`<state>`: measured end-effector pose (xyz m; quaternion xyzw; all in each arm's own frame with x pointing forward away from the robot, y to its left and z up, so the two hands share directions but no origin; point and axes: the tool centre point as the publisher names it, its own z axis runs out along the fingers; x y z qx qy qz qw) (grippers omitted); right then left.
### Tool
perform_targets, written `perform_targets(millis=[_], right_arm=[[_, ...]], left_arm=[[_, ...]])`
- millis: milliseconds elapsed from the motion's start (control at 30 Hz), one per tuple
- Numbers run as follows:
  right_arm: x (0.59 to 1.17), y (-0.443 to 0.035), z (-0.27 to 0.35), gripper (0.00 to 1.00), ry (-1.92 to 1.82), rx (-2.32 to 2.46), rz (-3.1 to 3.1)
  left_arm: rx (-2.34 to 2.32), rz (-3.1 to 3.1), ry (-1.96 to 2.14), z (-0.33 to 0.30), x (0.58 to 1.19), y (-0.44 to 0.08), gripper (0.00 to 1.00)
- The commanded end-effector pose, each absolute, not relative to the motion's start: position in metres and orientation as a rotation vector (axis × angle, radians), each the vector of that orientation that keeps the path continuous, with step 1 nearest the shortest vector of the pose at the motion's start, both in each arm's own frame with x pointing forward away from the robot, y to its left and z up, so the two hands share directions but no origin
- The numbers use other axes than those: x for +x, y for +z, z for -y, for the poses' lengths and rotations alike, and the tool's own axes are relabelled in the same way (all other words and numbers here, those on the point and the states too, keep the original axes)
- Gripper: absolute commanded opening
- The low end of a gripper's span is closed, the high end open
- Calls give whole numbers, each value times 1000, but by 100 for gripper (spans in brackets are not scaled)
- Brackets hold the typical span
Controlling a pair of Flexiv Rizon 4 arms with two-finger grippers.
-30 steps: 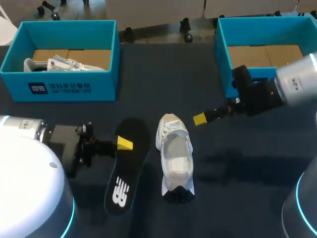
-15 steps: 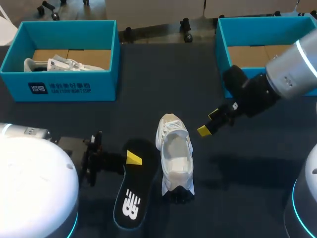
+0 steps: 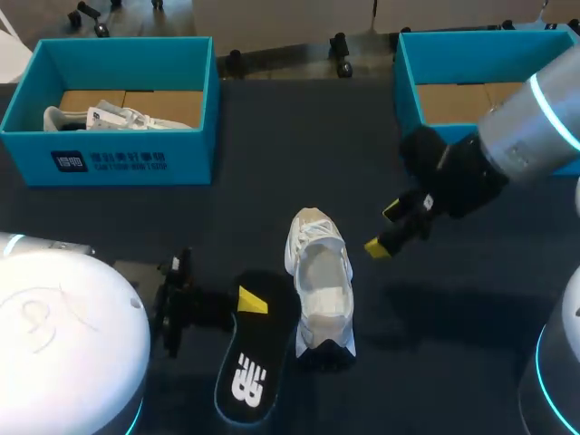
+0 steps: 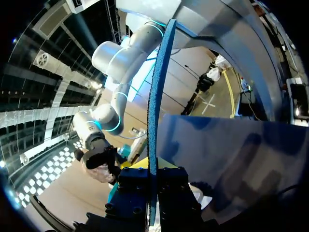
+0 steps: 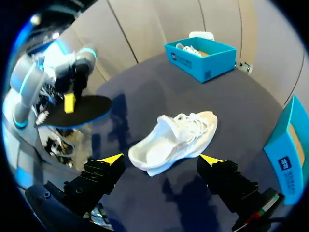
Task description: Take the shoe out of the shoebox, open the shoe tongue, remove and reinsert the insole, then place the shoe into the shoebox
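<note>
The shoe [image 3: 320, 288] lies on the counter [image 3: 299, 145] near the middle, toe pointing away from me and heel toward me. Just left of the shoe's heel half is the insole [image 3: 254, 362], lengthwise alongside it, its far end pinched between my left fingers [image 3: 253, 301]. My right fingers [image 3: 378, 247] hang to the right of the shoe's toe end, spread and apart from it. Well behind the shoe and to its left stands the left shoebox [image 3: 109, 154], with a second shoe [image 3: 100, 116] inside. Behind the shoe and to its right stands the right shoebox [image 3: 471, 45].
</note>
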<state>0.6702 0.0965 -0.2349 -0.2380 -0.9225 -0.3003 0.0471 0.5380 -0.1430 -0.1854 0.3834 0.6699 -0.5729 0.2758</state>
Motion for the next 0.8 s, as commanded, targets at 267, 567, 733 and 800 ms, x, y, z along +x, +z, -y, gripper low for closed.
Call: perform_targets(millis=[267, 567, 733, 800], right_arm=[[651, -265, -102, 100, -845, -628, 2972], [643, -278, -105, 100, -846, -632, 2973], [643, -278, -105, 100, -846, -632, 2973], [643, -278, -105, 100, -846, -632, 2973]], left_arm=[[941, -1897, -1620, 157, 540, -186, 0], [841, -1970, -1664, 157, 535, -199, 0], [841, -1970, -1664, 157, 535, -199, 0], [841, -1970, -1664, 157, 535, -199, 0]])
